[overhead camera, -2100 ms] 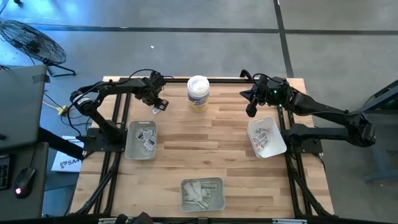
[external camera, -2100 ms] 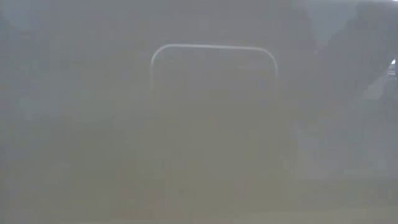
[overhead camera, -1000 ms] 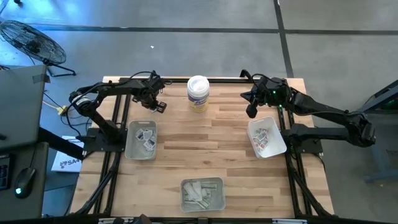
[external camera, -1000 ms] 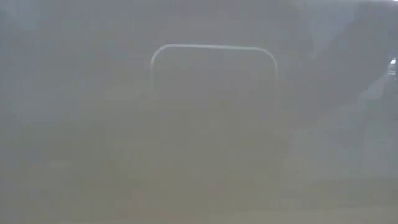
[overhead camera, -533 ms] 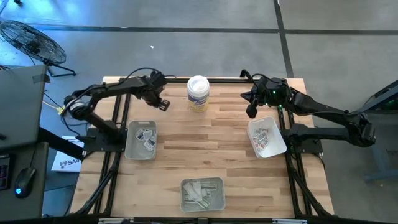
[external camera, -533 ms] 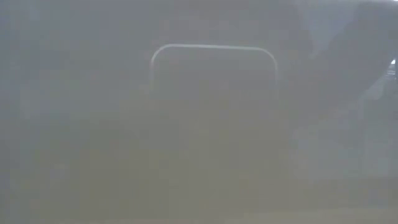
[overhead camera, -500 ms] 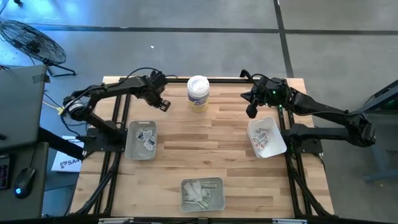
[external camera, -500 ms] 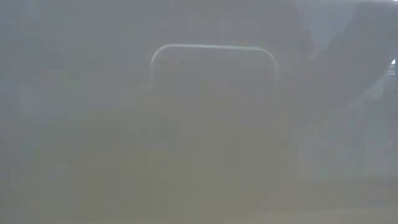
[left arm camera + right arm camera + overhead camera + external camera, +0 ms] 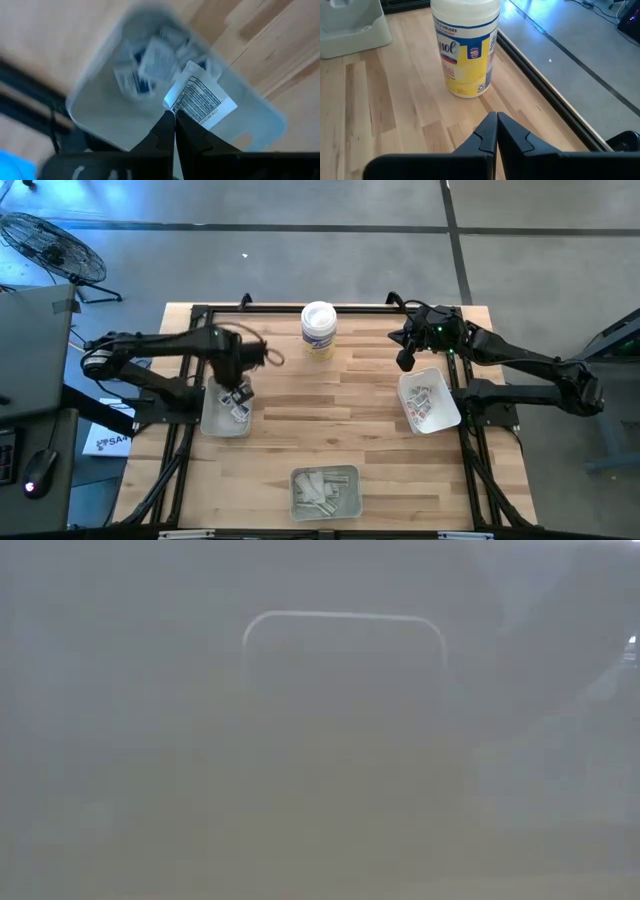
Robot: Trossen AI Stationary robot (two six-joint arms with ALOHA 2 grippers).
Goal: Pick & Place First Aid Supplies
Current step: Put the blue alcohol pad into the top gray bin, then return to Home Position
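Note:
My left gripper [image 9: 238,392] hangs over the left translucent tray [image 9: 212,418], pointing down and shut on a white packet with black print [image 9: 201,98]. Several small white packets with blue print [image 9: 145,67] lie loose on that tray's floor below it. More packets [image 9: 420,402] lie in the right tray [image 9: 445,412]. My right gripper [image 9: 404,360] stays in the air at the far right, above that tray's far end, shut and holding nothing. In its wrist view its fingertips [image 9: 496,119] point toward the white tub with the yellow label [image 9: 466,47]. My left gripper pinches the printed packet by one edge [image 9: 175,109] between its two fingertips, which come from above and point down. The packet sticks out sideways from the fingertips, lifted clear above the tray's floor.
The tub [image 9: 318,330] stands upright at the middle of the far edge. A third tray [image 9: 325,491] with pale strip wrappers sits at the near edge, in the middle. Bare wooden table [image 9: 330,405] lies between the trays. The low view shows only grey blur.
My left gripper has swung from beside the tub at the far edge toward the near edge and a little left. It now hangs over the left tray, its wrist rolled. The printed packet has travelled with it. My right arm has kept still.

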